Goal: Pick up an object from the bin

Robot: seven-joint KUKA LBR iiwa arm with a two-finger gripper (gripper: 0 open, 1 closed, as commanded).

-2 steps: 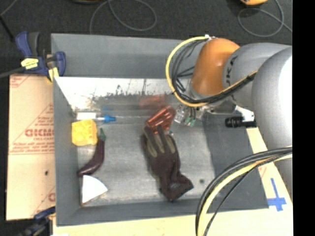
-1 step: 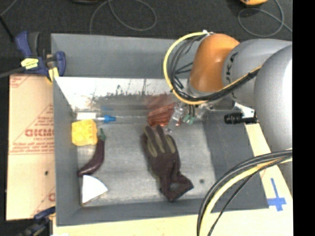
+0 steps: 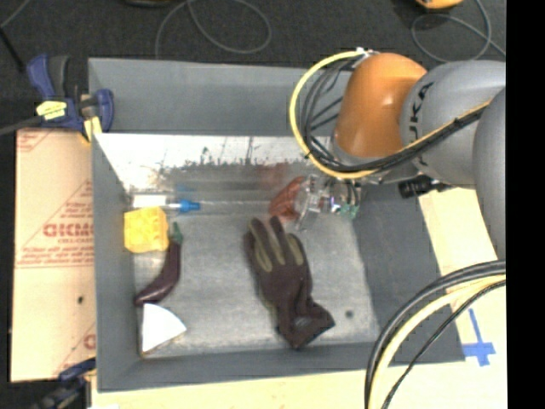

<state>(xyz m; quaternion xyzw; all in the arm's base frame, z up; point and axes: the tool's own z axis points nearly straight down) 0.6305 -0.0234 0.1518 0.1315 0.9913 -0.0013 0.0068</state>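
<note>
Jaws low at back right of bin (image 3: 213,271), just beside reddish lump (image 3: 285,198) by rear wall; released or clenched: cannot tell. Orange wrist cover (image 3: 375,105) above. One dark brown glove (image 3: 281,279) just in front, mid-floor, cuff toward front. Left side, well apart from jaws: one yellow block (image 3: 145,230), one dark purple aubergine (image 3: 166,278) just beside it, one white wedge (image 3: 160,326), one blue-tipped pen (image 3: 166,204) along rear wall. Six things, none stacked. Scuffed grey metal floor; dark ground (image 3: 281,24) beyond rim.

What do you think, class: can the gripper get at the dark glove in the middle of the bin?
Probably yes. The glove lies spread on the bin floor with nothing on top, and the gripper hangs just beside its upper end, nothing between them.
</note>
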